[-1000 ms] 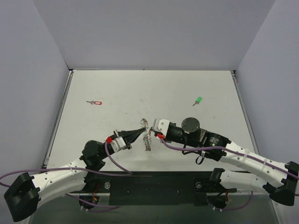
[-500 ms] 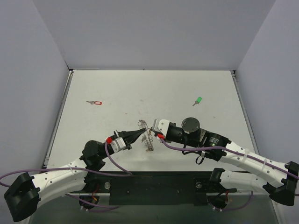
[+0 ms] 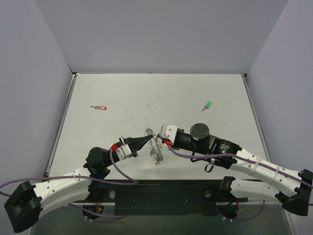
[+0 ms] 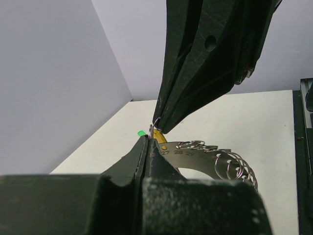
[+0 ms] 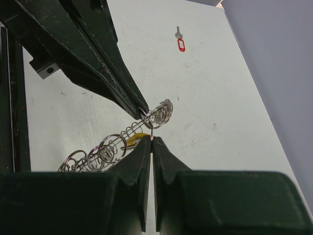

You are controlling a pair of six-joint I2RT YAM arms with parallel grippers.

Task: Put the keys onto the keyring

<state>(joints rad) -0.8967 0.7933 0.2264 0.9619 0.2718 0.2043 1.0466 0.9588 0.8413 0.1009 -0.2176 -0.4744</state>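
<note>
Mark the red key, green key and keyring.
red key [image 3: 102, 107], top view, red head
green key [image 3: 208, 105], top view, green head
keyring [image 5: 161, 113], right wrist view, loops at its far end

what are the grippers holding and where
Both hold the keyring at one end: the left gripper pinches an end loop, and the right gripper pinches thin wire just beside it.

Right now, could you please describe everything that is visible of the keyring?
The keyring is silver metal: a flat curved band stamped with small numbers, with many thin wire loops strung along it. A yellow piece, perhaps a key's head, sits at one end. It is near the front middle of the table, seemingly lifted, between two shut hands: the left hand grips a thin end loop, the right hand pinches a small loop.
</note>
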